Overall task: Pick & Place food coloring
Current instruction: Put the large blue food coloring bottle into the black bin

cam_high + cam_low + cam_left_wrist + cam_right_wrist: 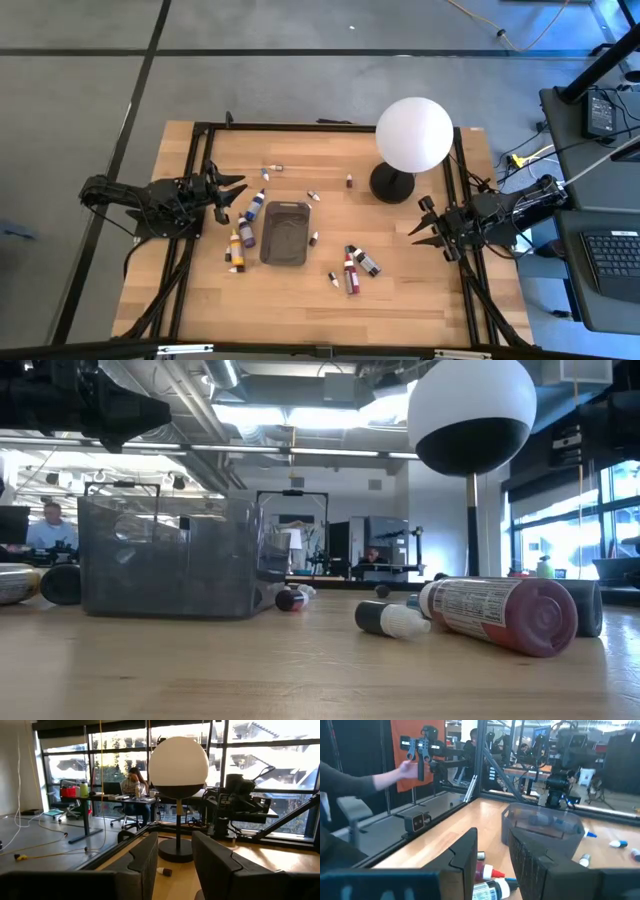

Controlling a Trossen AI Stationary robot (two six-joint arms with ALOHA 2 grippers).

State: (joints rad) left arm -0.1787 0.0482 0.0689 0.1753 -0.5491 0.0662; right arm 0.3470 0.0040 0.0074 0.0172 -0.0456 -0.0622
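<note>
While among bottles — tray, lamp.

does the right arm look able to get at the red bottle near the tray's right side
Probably yes. The right gripper hangs open at the table's right edge, holding nothing, and a dark bottle lies between it and the red bottle. The lamp stands further back, off that line; the dark bottle lies right beside the red one.

Tray sitting mid-desk; food coloring lying scattered around it; lamp standing far right.
</note>
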